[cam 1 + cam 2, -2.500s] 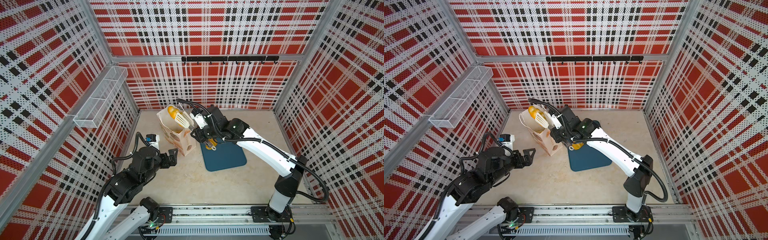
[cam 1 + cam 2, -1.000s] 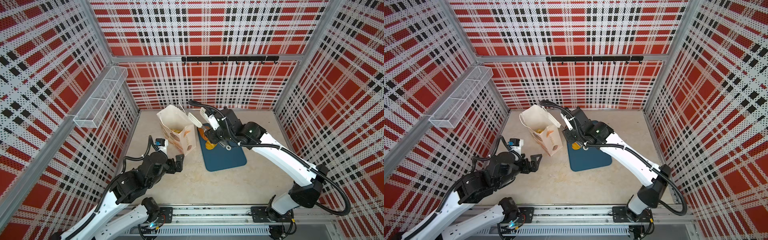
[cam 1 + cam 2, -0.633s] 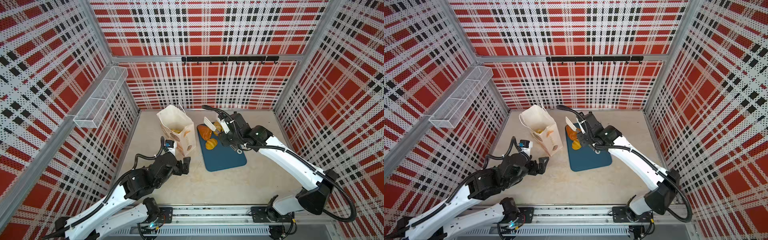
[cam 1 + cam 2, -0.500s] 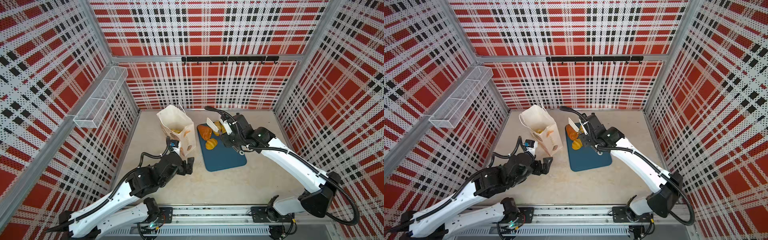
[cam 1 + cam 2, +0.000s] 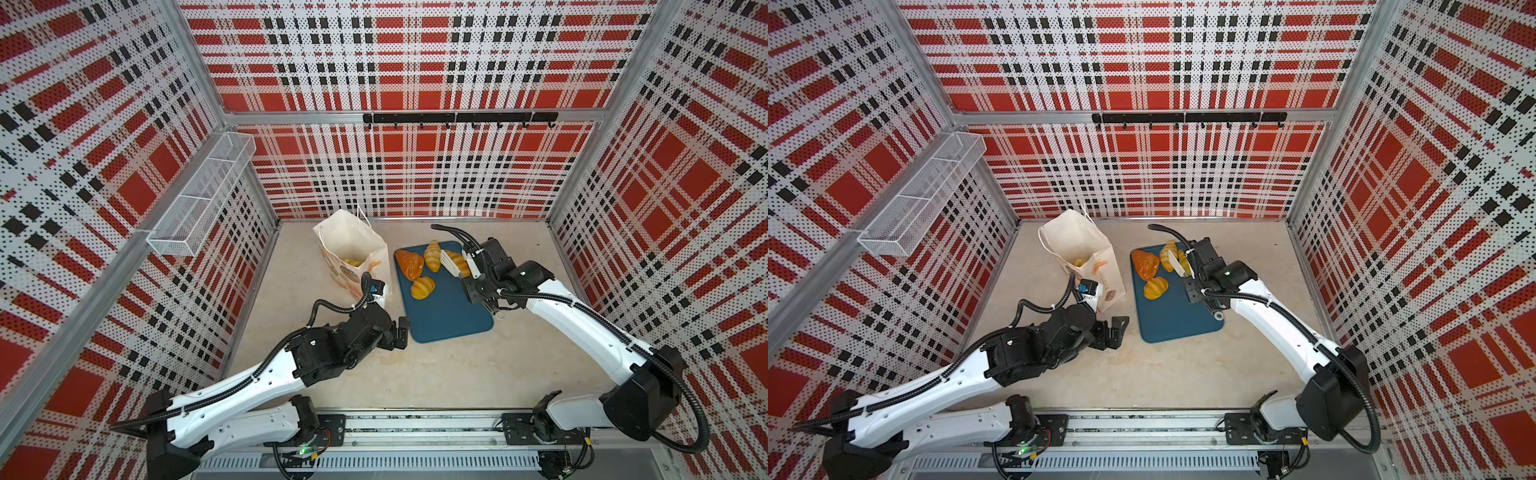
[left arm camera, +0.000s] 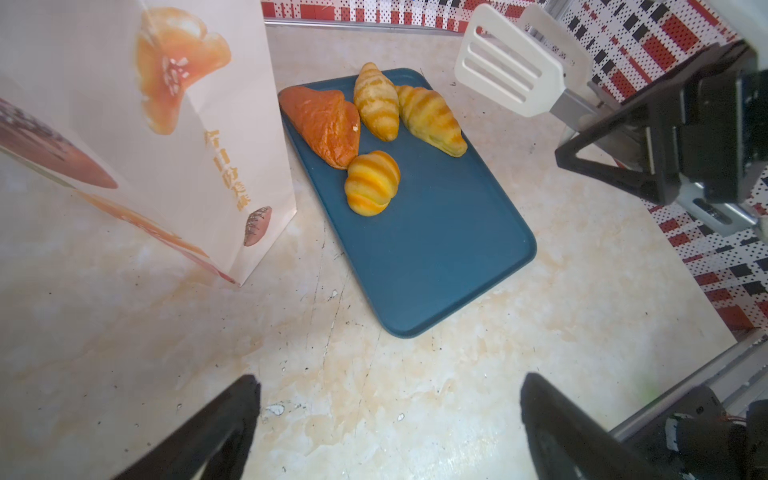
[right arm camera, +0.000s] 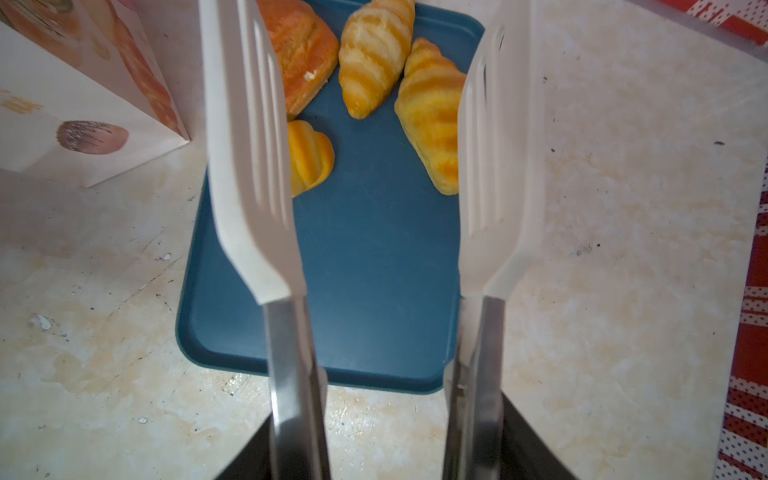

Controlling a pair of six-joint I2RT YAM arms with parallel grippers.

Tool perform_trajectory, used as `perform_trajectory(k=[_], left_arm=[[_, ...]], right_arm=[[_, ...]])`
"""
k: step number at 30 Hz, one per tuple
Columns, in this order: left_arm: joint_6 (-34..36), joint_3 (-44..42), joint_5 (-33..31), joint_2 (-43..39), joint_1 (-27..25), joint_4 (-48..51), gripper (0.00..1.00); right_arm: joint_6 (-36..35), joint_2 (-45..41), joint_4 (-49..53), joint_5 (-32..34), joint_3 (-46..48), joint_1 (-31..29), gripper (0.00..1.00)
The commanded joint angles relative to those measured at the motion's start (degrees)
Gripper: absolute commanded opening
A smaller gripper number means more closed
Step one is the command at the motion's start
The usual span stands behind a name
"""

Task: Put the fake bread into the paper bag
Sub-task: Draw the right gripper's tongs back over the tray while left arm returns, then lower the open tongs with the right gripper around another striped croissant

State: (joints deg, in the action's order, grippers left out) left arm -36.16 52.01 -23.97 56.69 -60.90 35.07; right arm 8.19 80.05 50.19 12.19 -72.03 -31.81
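Note:
The paper bag [image 5: 353, 245] stands open at the back left, with fake bread [image 5: 353, 262] inside. On the blue tray [image 5: 449, 311] lie a dark orange triangular piece [image 5: 409, 264], two croissants [image 5: 432, 255] and a round bun [image 5: 422, 286]. My right gripper [image 5: 478, 286] is part open, holding white tongs [image 7: 249, 145]. Their blades stand apart above the tray's far right, over one croissant [image 7: 432, 112], with nothing between them. My left gripper [image 6: 388, 380] is open and empty, well above the table by the tray's near left corner.
A wire basket [image 5: 199, 199] hangs on the left wall. A black hook rail [image 5: 457, 118] runs along the back wall. The bag's corner [image 6: 266, 232] stands close to the tray's left edge. Plaid walls close in three sides of the table.
The right arm has swung the tongs away from the bag to the tray's far right. The left arm has moved right to the tray's near left corner. The left opening is unchanged; the right is wider.

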Motion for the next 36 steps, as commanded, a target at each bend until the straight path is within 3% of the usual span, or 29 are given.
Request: perform_trajectory(k=[1,13,36], left_arm=[[-1.34,-0.7,0.43,1.42,-0.76,-3.44,0.99],[-2.69,-1.91,4.24,9.06,-2.25,-10.36,0.99],[-4.13,-4.28,6.07,13.9,-2.09,-13.24,0.99]], right_arm=[[0.43,-1.91,-2.95,-0.63,1.73,1.53,0.59],[0.69,-1.29,-5.35,-2.98,7.69,5.96,0.59],[-3.57,10.17,-6.16,-3.22,4.49,9.73,0.6]])
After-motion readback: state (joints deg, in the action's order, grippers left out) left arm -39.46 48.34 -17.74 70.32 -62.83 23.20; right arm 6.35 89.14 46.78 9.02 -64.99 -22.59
